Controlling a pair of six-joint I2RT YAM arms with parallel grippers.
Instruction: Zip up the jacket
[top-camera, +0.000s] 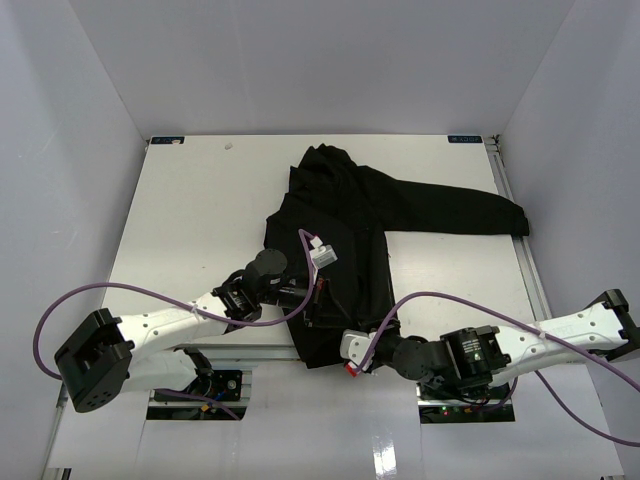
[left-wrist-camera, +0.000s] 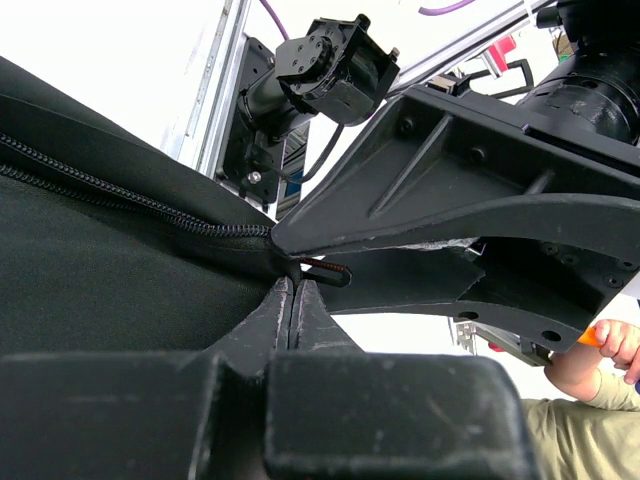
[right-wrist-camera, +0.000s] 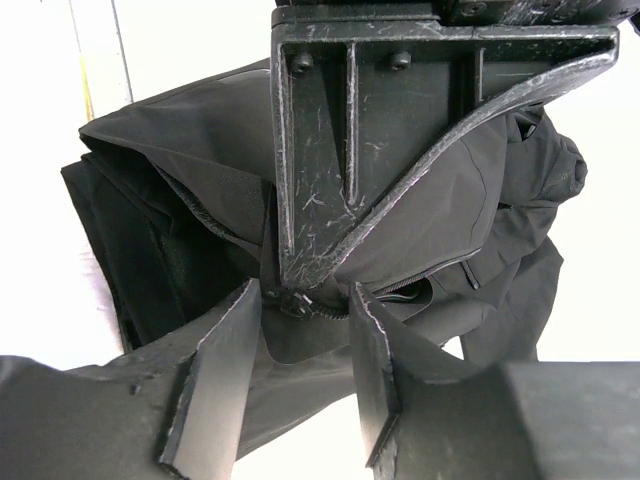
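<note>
Jacket (top-camera: 350, 225) hem is pinched in our left end effector (left-wrist-camera: 291, 300), clamped tight beside the zipper (left-wrist-camera: 130, 195). Our right end effector (right-wrist-camera: 303, 296) stands open, jaws apart around the zipper's lower end. We should keep the hem taut and seat squarely before closing. We count one jacket, one zipper and two end effectors. The jacket runs from the surface's (top-camera: 200, 200) near edge toward its right edge.
</note>
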